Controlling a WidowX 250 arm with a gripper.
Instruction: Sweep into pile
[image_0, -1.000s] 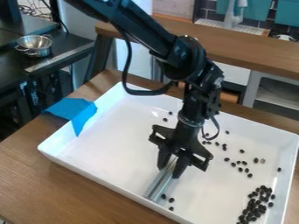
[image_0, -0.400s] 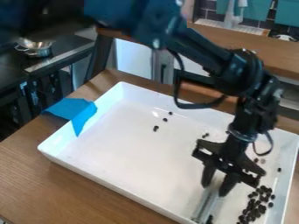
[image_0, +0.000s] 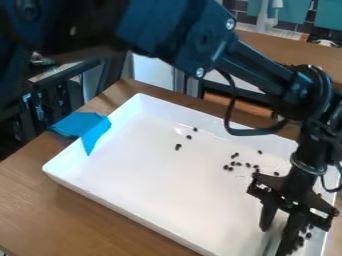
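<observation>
"What's biggest?"

"The wooden table (image_0: 40, 200), with a wooden counter (image_0: 287, 47) behind. The black arm (image_0: 174, 35) slants across from the upper left, blocking part of the background."

"And on the table?"

"A white tray (image_0: 153, 190). Over its near right part hangs the gripper (image_0: 278, 232)."

"Jaws?"

"Narrow, pinching a pale, shiny strip (image_0: 270, 246). A blue sheet (image_0: 81, 128) drapes over the tray's left wall."

"Where are the beans?"

"Some dark beans (image_0: 237, 164) lie scattered mid-tray, a few farther left. More (image_0: 308, 235) sit beside the gripper, which partly hides them; I can't tell how many."
</observation>
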